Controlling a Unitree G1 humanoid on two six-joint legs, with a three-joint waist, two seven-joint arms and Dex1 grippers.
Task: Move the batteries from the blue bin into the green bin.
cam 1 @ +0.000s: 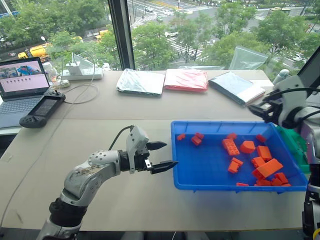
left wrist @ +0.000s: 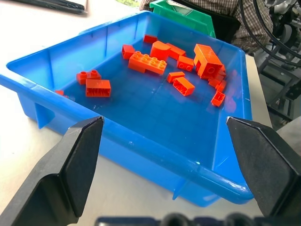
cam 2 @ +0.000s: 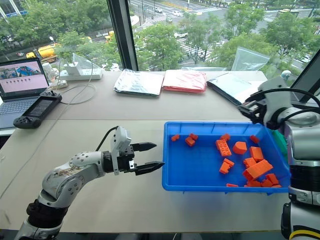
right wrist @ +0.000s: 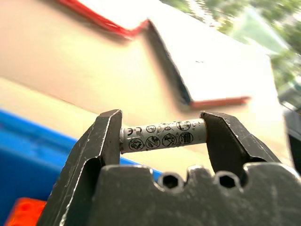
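Beyond the tall windows, trees and a street are seen far below; in front of them a beige table (cam 1: pixel 125 115) carries the work. 1 battery (right wrist: pixel 163 135), a slim silver cylinder printed with small symbols, is clamped end to end between the 2 black fingers of the right gripper (right wrist: pixel 162 136). That gripper (cam 1: pixel 260 111) is held in the air above the far right corner of the blue bin (cam 1: pixel 210 170), close to the green bin (cam 1: pixel 295 145), which is set just beside the blue one on its right side and is partly hidden by the arm. Orange-red bricks (cam 1: pixel 262 160) are scattered inside the blue bin, most of them heaped toward its right end. The left gripper (cam 1: pixel 162 156) is pointed at the left wall of the blue bin, just short of it, with its fingers (left wrist: pixel 70 169) spread apart and nothing between them. 3 flat packets (cam 1: pixel 185 80) are laid in a row at the back of the table, and a laptop (cam 1: pixel 20 82) with a black handheld controller (cam 1: pixel 42 111) is placed at the far left
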